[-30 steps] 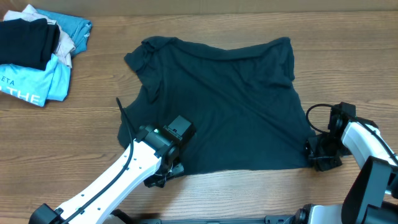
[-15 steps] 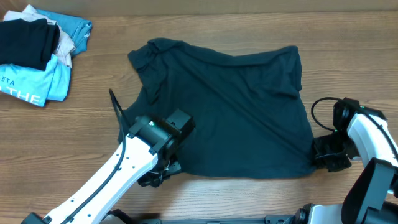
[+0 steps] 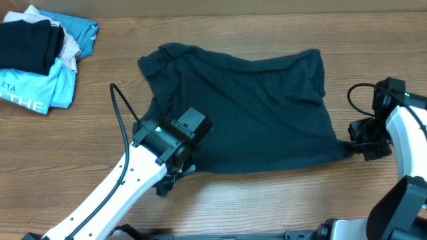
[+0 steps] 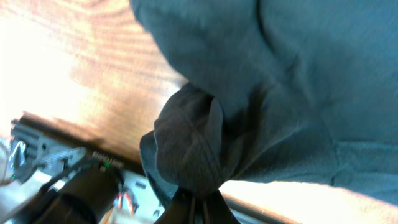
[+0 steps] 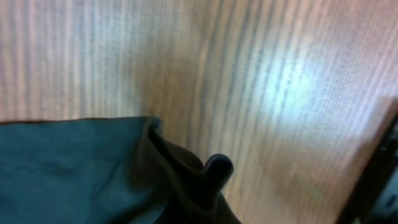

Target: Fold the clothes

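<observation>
The dark navy-teal garment (image 3: 247, 107) lies spread and wrinkled on the wooden table, no lettering showing. My left gripper (image 3: 175, 172) is shut on its near left corner, which bunches up at the fingertips in the left wrist view (image 4: 193, 155). My right gripper (image 3: 360, 148) is shut on the near right corner, stretched out to the right; in the right wrist view the pinched cloth (image 5: 180, 180) rises over bare wood.
A pile of other clothes sits at the far left: a pure-black folded garment (image 3: 27, 43) on a light-blue shirt printed "THE" (image 3: 40, 90). The table's front edge (image 3: 267, 230) runs just below the arms.
Both grippers have lifted the near hem and carried it away from the front edge toward the far side. The right gripper moved right and up, stretching its corner. The garment shifted slightly right.
</observation>
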Controlling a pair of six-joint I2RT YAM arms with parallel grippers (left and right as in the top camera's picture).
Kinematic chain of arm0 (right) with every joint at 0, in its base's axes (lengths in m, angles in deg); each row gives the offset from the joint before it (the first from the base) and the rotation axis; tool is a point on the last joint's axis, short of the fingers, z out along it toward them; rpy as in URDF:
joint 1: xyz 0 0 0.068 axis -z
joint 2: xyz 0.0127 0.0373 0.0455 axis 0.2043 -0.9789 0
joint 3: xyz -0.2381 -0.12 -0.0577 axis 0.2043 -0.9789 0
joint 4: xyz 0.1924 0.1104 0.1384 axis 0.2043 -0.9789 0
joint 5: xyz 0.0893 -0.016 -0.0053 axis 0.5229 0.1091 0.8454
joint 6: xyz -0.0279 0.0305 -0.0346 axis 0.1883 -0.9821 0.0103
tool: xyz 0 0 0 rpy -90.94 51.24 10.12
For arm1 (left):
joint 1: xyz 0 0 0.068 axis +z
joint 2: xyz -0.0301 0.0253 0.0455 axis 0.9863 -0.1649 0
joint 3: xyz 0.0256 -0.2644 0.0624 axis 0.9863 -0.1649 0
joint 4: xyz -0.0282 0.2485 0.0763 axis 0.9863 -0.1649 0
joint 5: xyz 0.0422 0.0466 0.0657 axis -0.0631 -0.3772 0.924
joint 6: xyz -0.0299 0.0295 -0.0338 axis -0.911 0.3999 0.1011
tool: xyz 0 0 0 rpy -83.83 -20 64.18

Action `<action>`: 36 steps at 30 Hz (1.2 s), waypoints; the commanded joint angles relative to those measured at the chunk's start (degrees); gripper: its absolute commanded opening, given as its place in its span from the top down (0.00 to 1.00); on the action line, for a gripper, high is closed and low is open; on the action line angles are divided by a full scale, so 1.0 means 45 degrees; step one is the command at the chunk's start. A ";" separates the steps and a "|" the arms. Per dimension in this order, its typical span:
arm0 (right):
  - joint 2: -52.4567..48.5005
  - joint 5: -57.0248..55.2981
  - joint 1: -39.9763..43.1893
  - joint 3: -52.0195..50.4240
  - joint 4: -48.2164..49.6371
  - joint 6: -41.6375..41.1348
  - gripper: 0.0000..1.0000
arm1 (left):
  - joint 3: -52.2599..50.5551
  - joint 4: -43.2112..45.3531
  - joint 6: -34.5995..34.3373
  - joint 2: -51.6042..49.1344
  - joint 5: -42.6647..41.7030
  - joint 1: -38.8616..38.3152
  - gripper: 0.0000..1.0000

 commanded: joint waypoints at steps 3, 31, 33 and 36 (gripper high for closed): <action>0.0034 0.1049 0.0039 0.0340 0.1336 -0.0063 0.96 | 0.0272 0.0845 0.0053 -0.0044 0.1005 0.0155 0.96; -0.0928 -0.0272 -0.2589 0.0321 0.5241 -0.0121 0.96 | 0.0272 0.5459 0.1919 -0.3837 0.3954 0.2681 0.89; -0.1151 -0.0272 -0.2589 0.0321 0.5484 -0.0117 0.96 | 0.0272 0.6028 0.2229 -0.3842 0.3954 0.2681 0.89; -0.1409 -0.0272 -0.2589 0.0321 0.5799 -0.0117 0.96 | 0.0272 0.6907 0.2715 -0.3871 0.3959 0.2681 0.90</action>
